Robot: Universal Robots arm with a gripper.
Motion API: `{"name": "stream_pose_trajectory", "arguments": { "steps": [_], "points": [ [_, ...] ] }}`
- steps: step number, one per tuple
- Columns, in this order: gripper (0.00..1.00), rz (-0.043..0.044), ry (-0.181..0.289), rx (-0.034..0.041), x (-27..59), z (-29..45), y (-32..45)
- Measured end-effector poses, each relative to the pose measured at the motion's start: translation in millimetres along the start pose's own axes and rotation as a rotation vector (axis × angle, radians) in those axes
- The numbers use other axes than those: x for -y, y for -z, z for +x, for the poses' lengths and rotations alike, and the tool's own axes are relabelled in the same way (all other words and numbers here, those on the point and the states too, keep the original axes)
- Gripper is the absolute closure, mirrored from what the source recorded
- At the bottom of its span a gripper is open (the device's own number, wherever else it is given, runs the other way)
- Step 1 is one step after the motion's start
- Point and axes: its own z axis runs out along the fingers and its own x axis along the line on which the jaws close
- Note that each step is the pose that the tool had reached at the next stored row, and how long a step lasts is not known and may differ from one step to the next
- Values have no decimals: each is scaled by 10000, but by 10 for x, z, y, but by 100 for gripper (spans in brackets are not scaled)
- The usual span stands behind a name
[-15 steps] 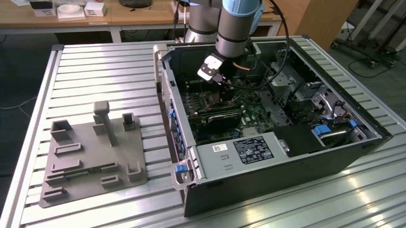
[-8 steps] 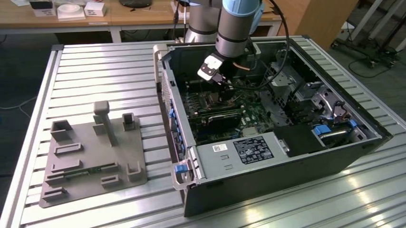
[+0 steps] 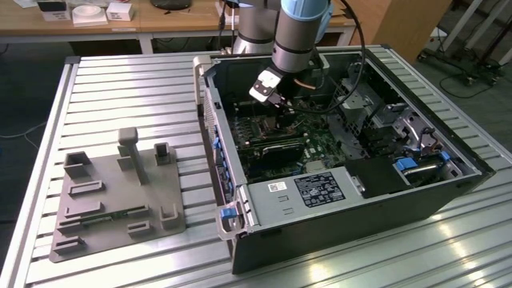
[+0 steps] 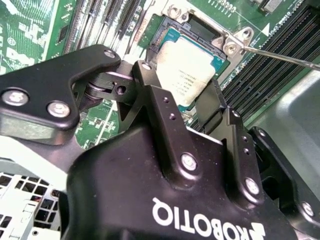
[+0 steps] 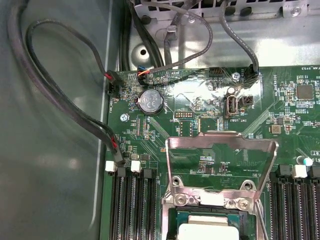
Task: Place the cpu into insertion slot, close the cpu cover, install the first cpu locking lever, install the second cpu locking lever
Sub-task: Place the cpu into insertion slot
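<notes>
The cpu (image 4: 192, 60), a flat square chip with a silver-grey top, lies in the insertion slot (image 4: 172, 15) on the green board. My gripper (image 4: 179, 85) is down over it, its black fingers (image 4: 150, 95) against two opposite edges of the chip, shut on it. In the first wrist view the cpu cover (image 5: 220, 140) stands raised on its hinge above the slot (image 5: 210, 201), with the cpu (image 5: 207, 232) showing below it. A thin silver locking lever (image 4: 280, 56) sticks out beside the slot. In the exterior view the gripper (image 3: 280, 117) reaches deep into the open computer case (image 3: 240, 222).
Long black memory slots (image 5: 132, 205) flank the socket on both sides. Black cables (image 5: 60, 100) loop along the case wall near a coin battery (image 5: 150, 102). On the slatted table (image 3: 120, 78) at the exterior view's left lies a grey fixture plate (image 3: 112, 204).
</notes>
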Motion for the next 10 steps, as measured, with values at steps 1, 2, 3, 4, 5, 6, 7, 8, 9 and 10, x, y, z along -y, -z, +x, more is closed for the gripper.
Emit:
{"name": "stream_pose_trajectory", "arguments": {
  "steps": [1,2,3,4,5,6,7,8,9,10],
  "points": [
    [46,0,2,12,0,0,1],
    [46,1,2,34,-1,0,2],
    [46,2,1,83,0,1,5],
    [46,2,1,151,0,0,5],
    [46,2,1,207,0,0,4],
    [46,3,2,225,0,0,4],
    [46,3,3,227,0,0,5],
    [46,4,2,230,0,0,5],
    [46,4,1,262,0,0,5],
    [46,4,1,293,0,0,5]
  ]
}}
